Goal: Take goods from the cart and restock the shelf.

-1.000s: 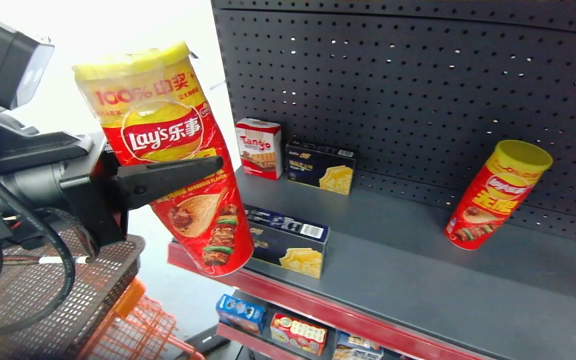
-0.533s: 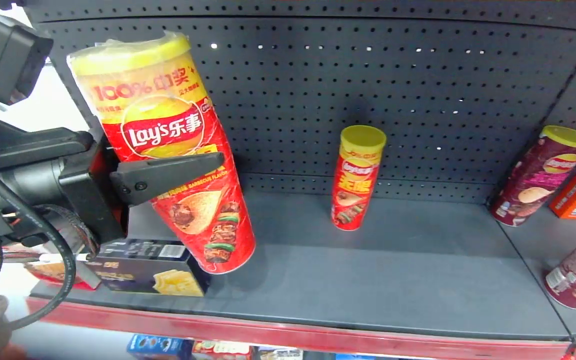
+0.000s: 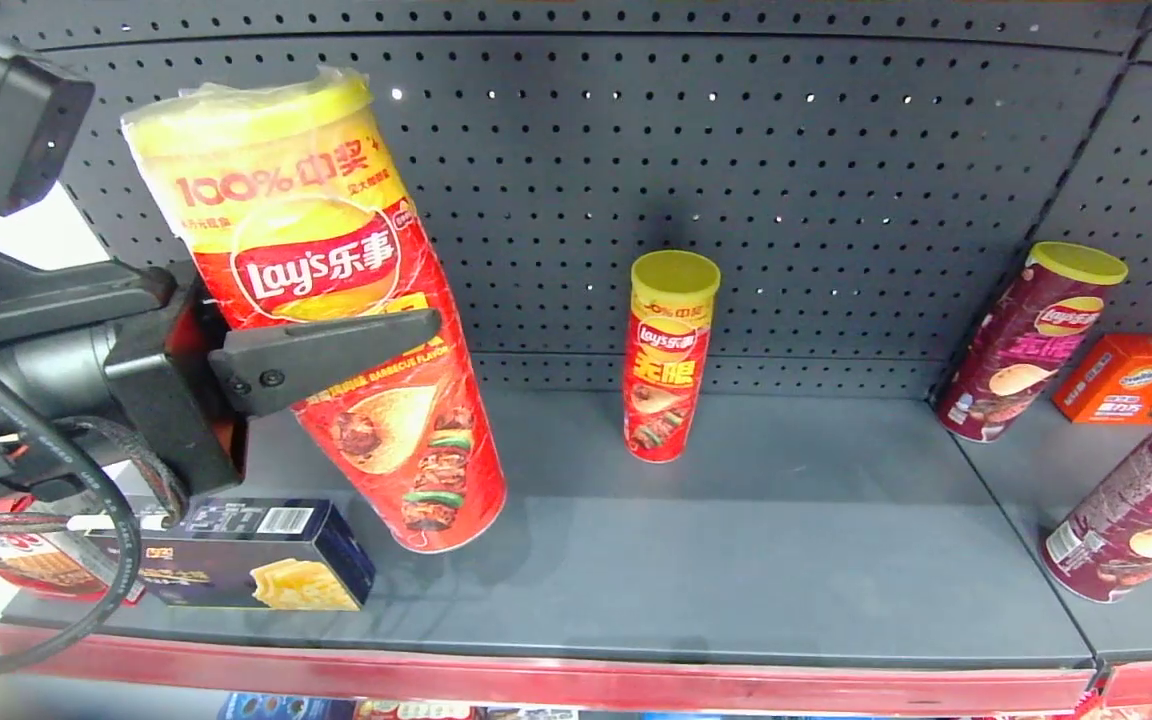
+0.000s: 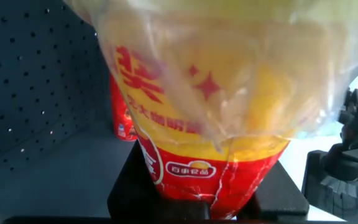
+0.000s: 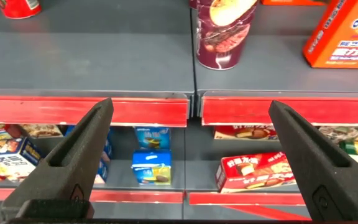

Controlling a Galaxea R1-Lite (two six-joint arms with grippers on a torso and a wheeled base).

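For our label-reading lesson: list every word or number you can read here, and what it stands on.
"100% 中奖": held can, upper band.
"Lay's 乐事": held can, logo.
"BARBECUE FLAVOR": held can, mid-body.
"Lay's 乐事", "无限": standing can.
"Ovalt", cut off: orange box.
Print on the dark box, purple cans and lower-shelf packs: too small to read.
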